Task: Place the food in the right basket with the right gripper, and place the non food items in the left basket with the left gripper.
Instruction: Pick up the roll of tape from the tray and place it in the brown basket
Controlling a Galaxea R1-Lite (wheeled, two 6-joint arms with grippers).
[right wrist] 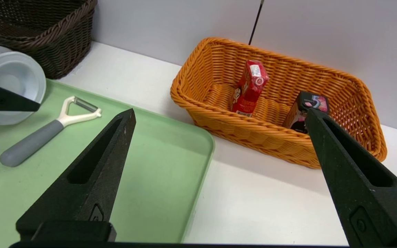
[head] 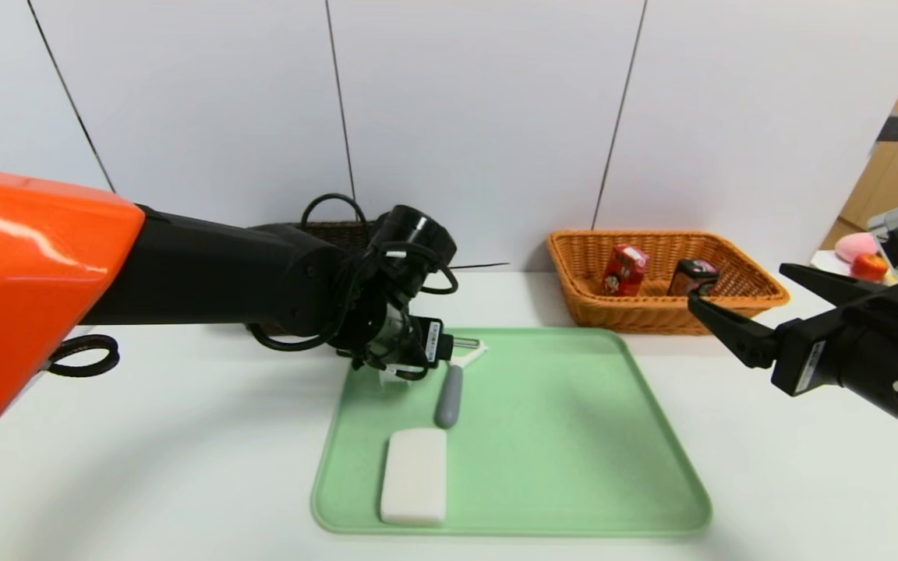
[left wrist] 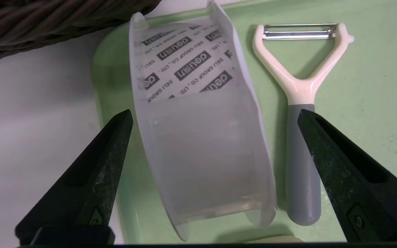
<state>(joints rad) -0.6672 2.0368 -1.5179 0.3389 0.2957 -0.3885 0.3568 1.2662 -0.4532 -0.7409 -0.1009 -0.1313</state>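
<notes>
My left gripper (left wrist: pixel 215 113) is open and low over the far left corner of the green tray (head: pixel 574 436). Its fingers stand either side of the white round disc-shaped case (left wrist: pixel 202 137), which stands on edge, without touching it. The white peeler (head: pixel 450 393) with a grey handle lies just beside the case. The white rounded block (head: pixel 414 475) lies nearer on the tray. The pen is out of view. The dark brown left basket (head: pixel 340 232) stands behind my left arm. My right gripper (head: pixel 737 284) is open and empty, held before the orange-tan right basket (head: pixel 663 312), which holds the red carton (head: pixel 624 270) and the black carton (head: pixel 692 276).
The tray lies mid-table between the two baskets. A wall runs close behind the baskets. Pink and red objects (head: pixel 858 249) sit on a surface beyond the table's right end, by a wooden shelf.
</notes>
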